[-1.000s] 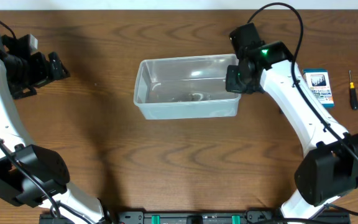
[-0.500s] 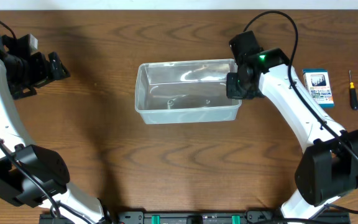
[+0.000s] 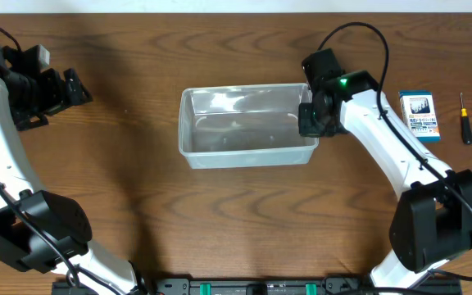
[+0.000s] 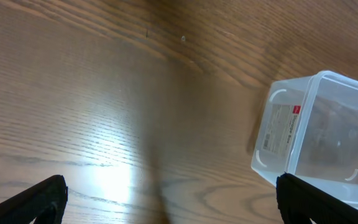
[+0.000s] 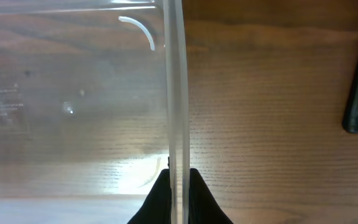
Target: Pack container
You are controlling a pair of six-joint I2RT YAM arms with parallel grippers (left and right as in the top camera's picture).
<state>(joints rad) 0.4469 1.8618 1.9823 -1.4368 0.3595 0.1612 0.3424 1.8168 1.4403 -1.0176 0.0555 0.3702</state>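
Fingertips of the right pincer [image 5: 179, 186] are nipped almost shut on the right-hand end wall of the container [image 3: 244, 156], one tip inside and one outside. I'd judge that thin grip on the rim is meant to steady or slide the tub into place for packing. The tub stretches away from the pincer toward the middle of the table [image 3: 220, 221], open side up, and nothing shows inside it. A white sticker [image 4: 280, 127] with a red mark sits on its far end wall, the print too small to read. Near the pincer's other side lies a blue-and-white box [image 3: 420, 115], its lettering illegible, with a screwdriver [image 3: 465, 119] just beyond. Well across the table, the left pincer [image 3: 76, 88] hangs spread wide, holding nothing.
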